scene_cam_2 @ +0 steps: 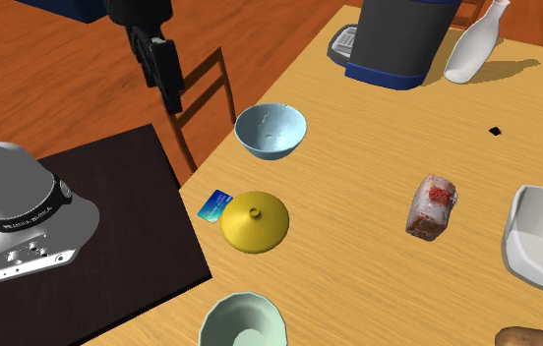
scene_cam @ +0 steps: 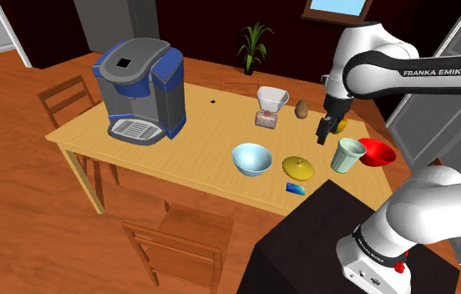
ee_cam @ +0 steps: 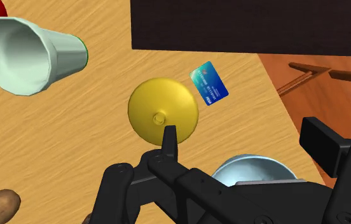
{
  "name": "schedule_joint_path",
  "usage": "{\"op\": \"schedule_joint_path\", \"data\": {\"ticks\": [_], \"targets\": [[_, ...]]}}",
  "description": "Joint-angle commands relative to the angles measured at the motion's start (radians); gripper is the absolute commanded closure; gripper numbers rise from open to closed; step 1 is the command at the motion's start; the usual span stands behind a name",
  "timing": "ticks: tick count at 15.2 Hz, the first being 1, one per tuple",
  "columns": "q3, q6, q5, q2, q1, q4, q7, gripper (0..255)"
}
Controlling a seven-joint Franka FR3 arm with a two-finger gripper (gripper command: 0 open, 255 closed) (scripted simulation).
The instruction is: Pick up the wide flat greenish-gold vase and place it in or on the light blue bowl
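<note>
Hovering above the table (scene_cam: 204, 140), the gripper (scene_cam: 326, 129) has its fingers spread apart and holds nothing. The bowl (scene_cam: 251, 159) stands near the table edge facing the stand. The vase (scene_cam: 298, 168) sits beside it along that edge, with a card (scene_cam: 295, 189) just beside it at the edge.

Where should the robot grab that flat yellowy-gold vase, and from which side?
Probably from straight above, pinching the small raised neck in the middle of the wide flat greenish-gold vase. It sits low and domed on the light wooden table, so its sloping sides offer little to clasp from the side.
</note>
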Motion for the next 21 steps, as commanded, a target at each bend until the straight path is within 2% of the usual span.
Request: {"op": "schedule_joint_path", "data": {"ticks": [1,8,12,15,17,21], "targets": [[-0.029,0.083,-0.018,0.023,-0.011,-0.041,-0.022,0],[-0.142,0.41,-0.072,0.238,-0.045,-0.102,-0.104,0],[-0.207,0.601,-0.072,0.409,-0.048,-0.094,-0.164,0],[-0.255,0.737,-0.034,0.552,-0.035,-0.069,-0.23,0],[-0.283,0.821,0.023,0.652,-0.02,-0.043,-0.294,0],[-0.288,0.9,0.085,0.741,-0.013,-0.033,-0.347,0]]}}
